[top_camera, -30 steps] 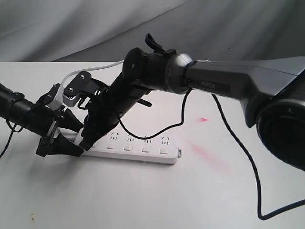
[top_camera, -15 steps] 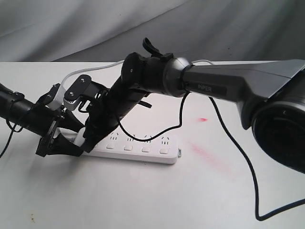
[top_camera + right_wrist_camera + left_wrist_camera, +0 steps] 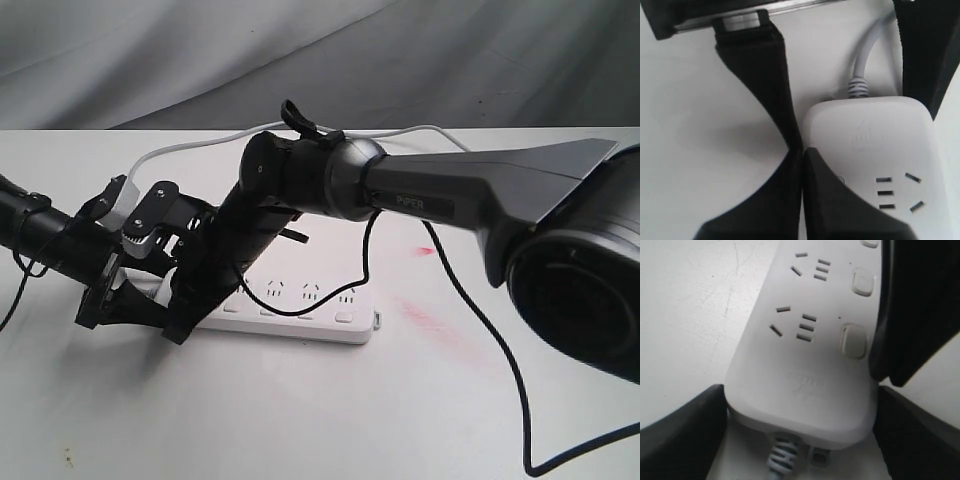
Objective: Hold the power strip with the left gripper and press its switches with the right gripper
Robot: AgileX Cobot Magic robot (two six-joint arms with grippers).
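White power strip (image 3: 300,316) lies flat on the table (image 3: 300,420), cord (image 3: 860,65) end between the left gripper (image 3: 800,390) fingers, which pinch it from both sides. Right gripper (image 3: 802,150) has its fingers pressed together, tip on the strip's edge right beside the left gripper. It sits just beside the end one of the switches (image 3: 854,340); can't tell if it touches the button.
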